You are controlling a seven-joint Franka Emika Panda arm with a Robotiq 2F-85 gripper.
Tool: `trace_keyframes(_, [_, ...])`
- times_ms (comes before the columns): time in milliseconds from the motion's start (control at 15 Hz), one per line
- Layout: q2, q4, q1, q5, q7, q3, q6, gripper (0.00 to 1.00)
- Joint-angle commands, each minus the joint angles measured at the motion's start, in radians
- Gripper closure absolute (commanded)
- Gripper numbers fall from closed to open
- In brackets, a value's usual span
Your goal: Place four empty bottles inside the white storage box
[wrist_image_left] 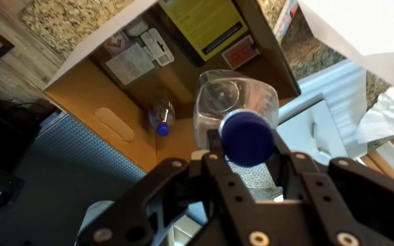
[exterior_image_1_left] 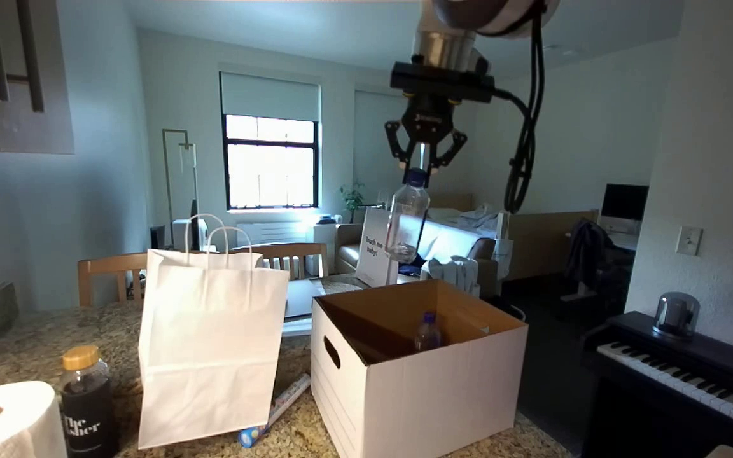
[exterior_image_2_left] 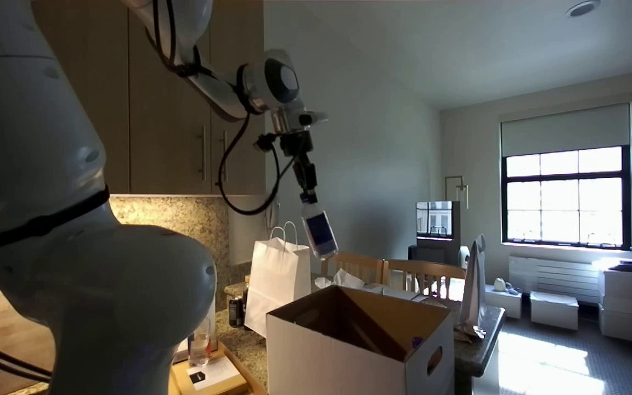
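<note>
My gripper (exterior_image_1_left: pixel 417 177) is shut on the blue cap end of a clear bottle (exterior_image_1_left: pixel 408 219). The bottle hangs slightly tilted above the white storage box (exterior_image_1_left: pixel 449 394), bottom end down; it also shows in the other views (exterior_image_2_left: pixel 320 233) (wrist_image_left: pixel 236 90). In the wrist view the fingers (wrist_image_left: pixel 246 141) sit either side of the cap. The open box also shows in an exterior view (exterior_image_2_left: pixel 338 356). A second blue-capped bottle (exterior_image_1_left: pixel 428 336) stands inside by the wall; it shows in the wrist view (wrist_image_left: pixel 162 116). Only its cap (exterior_image_2_left: pixel 417 342) shows in an exterior view.
Inside the box lie a yellow book (wrist_image_left: pixel 209 27), a red pack (wrist_image_left: pixel 239 51) and small packages (wrist_image_left: pixel 132 63). A white paper bag (exterior_image_1_left: pixel 214 356) stands beside it, near a dark jar (exterior_image_1_left: pixel 86 407). A clear container (exterior_image_2_left: pixel 199 348) stands near the robot base. A sign (exterior_image_1_left: pixel 374 248) stands behind.
</note>
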Motion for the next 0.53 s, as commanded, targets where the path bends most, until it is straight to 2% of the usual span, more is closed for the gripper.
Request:
trace_keyframes(0, [0.066,-0.114,-0.108,0.047,-0.106,-0.057,0.249,0.87])
trace_keyframes(200, [0.220,-0.141,-0.149,0.144,-0.229,-0.125,0.428,0.87])
trace_keyframes(467, [0.477,-0.095,-0.144,0.374,-0.433,-0.175,0.543,0.87])
